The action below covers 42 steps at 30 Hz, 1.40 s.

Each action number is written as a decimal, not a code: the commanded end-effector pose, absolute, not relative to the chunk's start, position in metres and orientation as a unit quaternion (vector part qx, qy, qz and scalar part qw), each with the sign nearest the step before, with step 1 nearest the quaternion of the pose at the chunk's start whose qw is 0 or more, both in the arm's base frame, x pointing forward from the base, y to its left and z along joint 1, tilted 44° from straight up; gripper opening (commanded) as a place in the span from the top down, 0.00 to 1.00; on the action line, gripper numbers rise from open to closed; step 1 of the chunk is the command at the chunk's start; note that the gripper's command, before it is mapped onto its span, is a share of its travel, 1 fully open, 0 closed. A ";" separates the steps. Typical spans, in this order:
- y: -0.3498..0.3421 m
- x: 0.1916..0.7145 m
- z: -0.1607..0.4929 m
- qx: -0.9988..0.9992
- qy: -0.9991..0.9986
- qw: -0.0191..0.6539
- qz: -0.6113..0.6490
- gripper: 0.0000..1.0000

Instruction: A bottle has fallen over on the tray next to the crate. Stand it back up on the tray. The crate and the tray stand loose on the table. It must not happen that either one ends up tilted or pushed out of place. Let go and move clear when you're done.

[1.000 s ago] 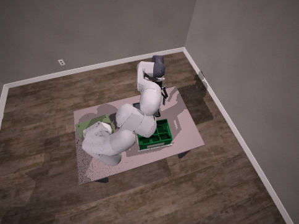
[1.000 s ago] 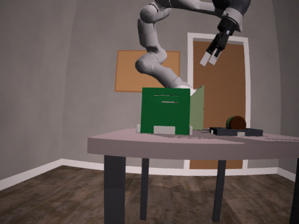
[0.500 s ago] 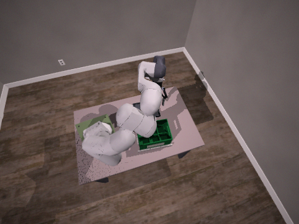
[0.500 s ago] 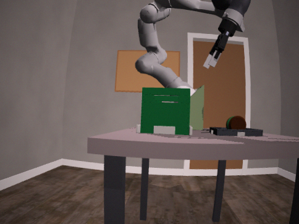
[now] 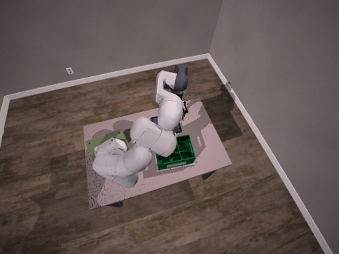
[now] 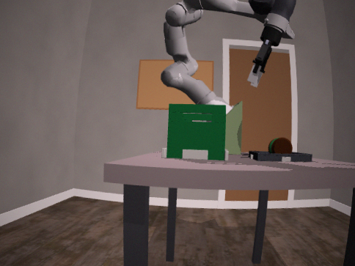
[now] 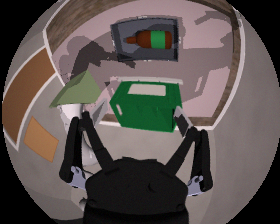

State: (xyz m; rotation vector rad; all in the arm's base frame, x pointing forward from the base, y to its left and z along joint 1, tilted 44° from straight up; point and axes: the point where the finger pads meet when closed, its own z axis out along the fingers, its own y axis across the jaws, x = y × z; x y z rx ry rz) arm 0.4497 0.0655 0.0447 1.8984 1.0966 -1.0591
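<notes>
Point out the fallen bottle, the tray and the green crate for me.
Bottle (image 7: 149, 38), wrist view, on its brown body beside the green label.
Tray (image 7: 121, 32), wrist view, on its dark floor by the left wall.
Green crate (image 6: 196, 135), exterior view, on its near side wall.

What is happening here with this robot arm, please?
The arm holds its open, empty gripper high above the table. A brown bottle with a green label lies on its side in the dark tray, beside the green crate. It has not been touched yet.
</notes>
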 end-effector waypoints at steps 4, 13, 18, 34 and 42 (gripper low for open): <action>0.074 0.447 0.027 0.797 0.333 0.376 -0.336 0.00; 0.077 0.443 0.015 0.826 0.287 0.382 -0.300 0.00; 0.077 0.443 0.015 0.826 0.287 0.382 -0.300 0.00; 0.085 0.435 -0.008 0.874 0.189 0.389 -0.223 0.00; 0.085 0.435 -0.008 0.874 0.189 0.389 -0.223 0.00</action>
